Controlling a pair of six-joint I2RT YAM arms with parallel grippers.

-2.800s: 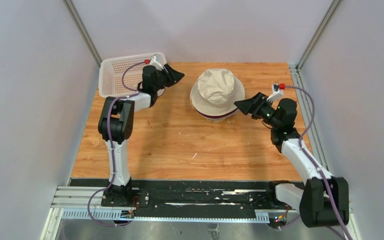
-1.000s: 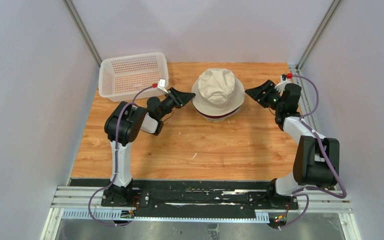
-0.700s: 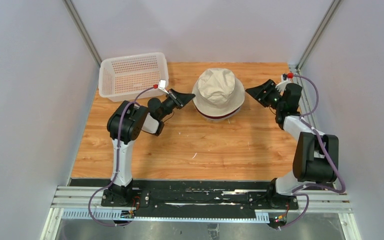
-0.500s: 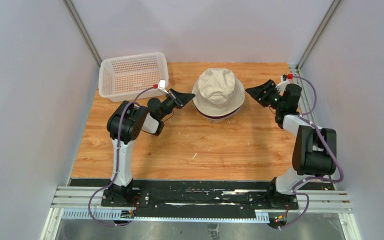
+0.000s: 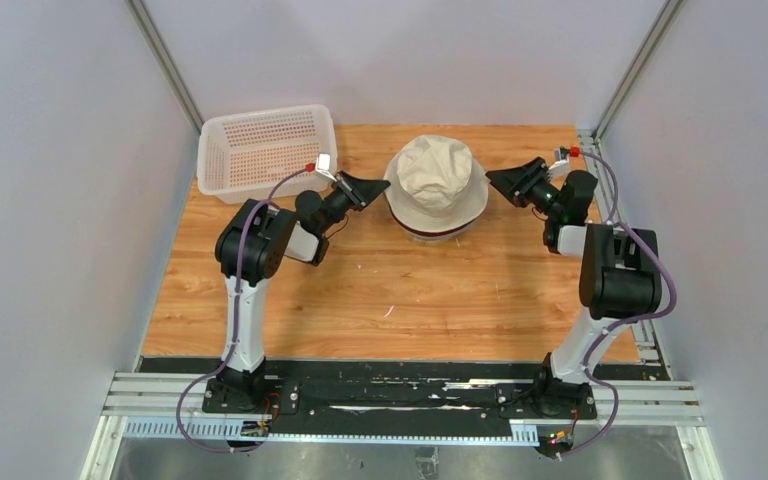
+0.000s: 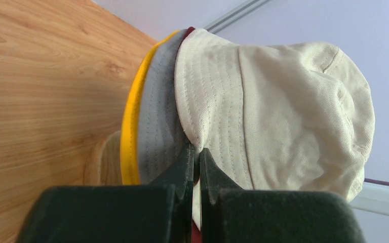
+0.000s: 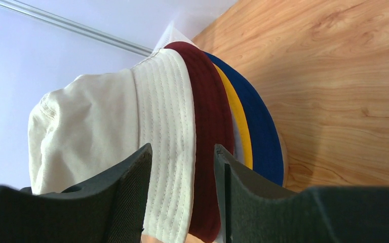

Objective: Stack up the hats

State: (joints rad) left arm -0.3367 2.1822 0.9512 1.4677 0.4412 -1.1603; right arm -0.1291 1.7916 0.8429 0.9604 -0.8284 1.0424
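Observation:
The hats sit in one stack at the back middle of the table, with the beige hat (image 5: 435, 170) on top. In the left wrist view the beige hat (image 6: 283, 101) lies over the grey (image 6: 159, 111) and yellow (image 6: 130, 126) brims. My left gripper (image 5: 384, 184) is at the stack's left side, shut on the beige brim (image 6: 196, 154). My right gripper (image 5: 491, 179) is open at the stack's right side (image 7: 182, 152), its jaws either side of the beige (image 7: 164, 111) and dark red (image 7: 207, 101) brims. The yellow (image 7: 238, 121) and navy blue (image 7: 263, 136) brims lie outside the jaws.
A white perforated basket (image 5: 265, 150) stands at the back left, behind my left arm. The round stand (image 6: 101, 162) shows under the stacked brims. Grey walls with metal rails close in the back and both sides.
My left gripper came forward to the stack's left brim. My right gripper moved back and then left toward the right brim, its arm folding in. The stack has barely moved.

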